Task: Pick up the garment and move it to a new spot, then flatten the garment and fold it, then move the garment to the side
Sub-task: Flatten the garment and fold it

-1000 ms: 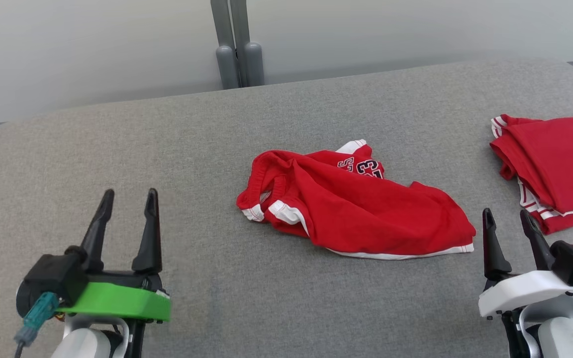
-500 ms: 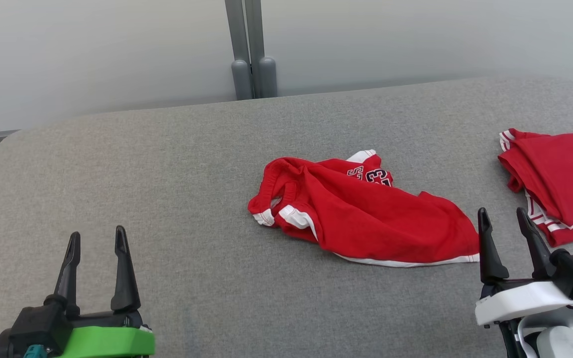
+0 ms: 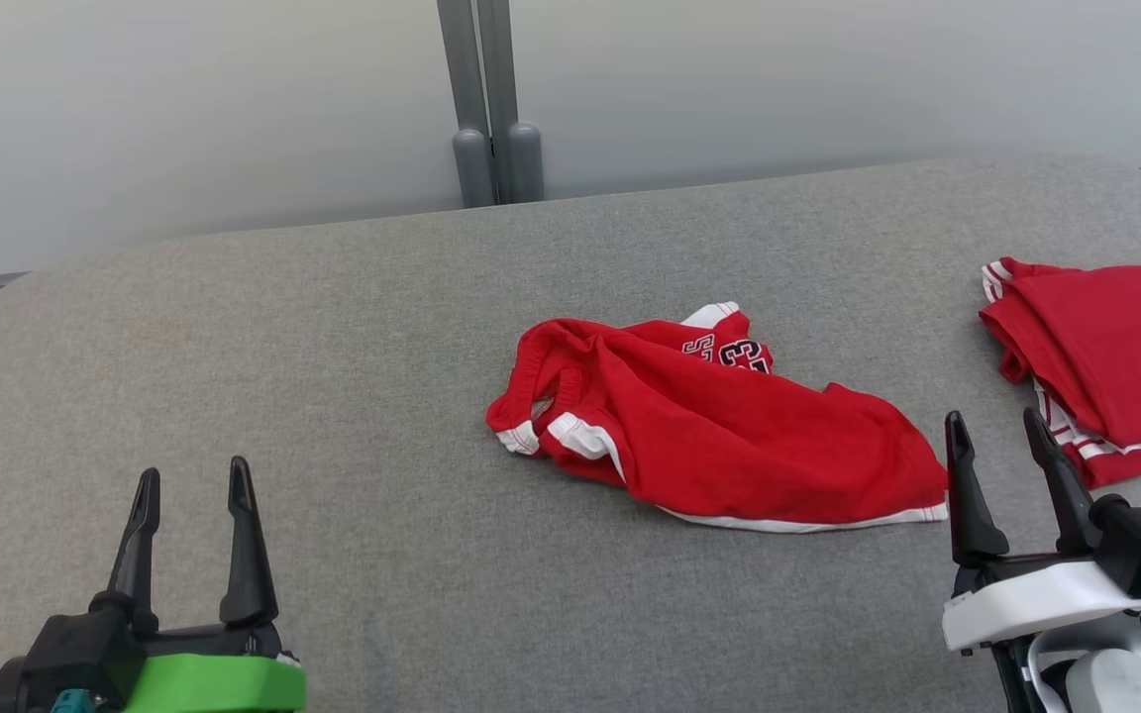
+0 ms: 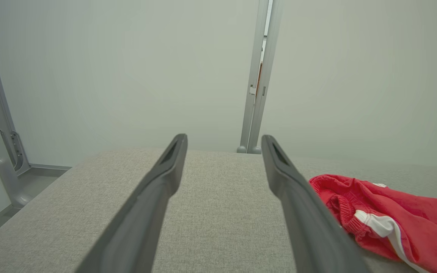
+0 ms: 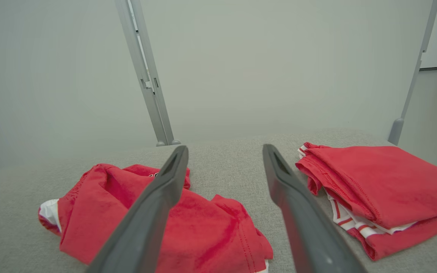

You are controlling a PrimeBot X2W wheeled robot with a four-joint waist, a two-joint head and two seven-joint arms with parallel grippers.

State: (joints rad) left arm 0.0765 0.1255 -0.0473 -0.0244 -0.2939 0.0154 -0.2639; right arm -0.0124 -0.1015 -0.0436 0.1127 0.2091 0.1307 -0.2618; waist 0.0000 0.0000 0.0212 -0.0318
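Two red items on my grey bench. The crumpled garment lies mid-bench, elastic band to the left and white-trimmed hem to the right. A folded garment sits at the right edge. My left gripper hovers near-left, well apart from the crumpled one, jaws spread w/ nothing btwn them. My right gripper hovers near-right, just beside the hem, btwn both garments, jaws also spread & empty.

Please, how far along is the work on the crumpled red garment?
Done: nothing on this one; a folded red pile lies at the right. In hand: nothing; the left gripper and right gripper are open and empty. Left: the crumpled garment needs lifting, flattening, folding, moving aside.
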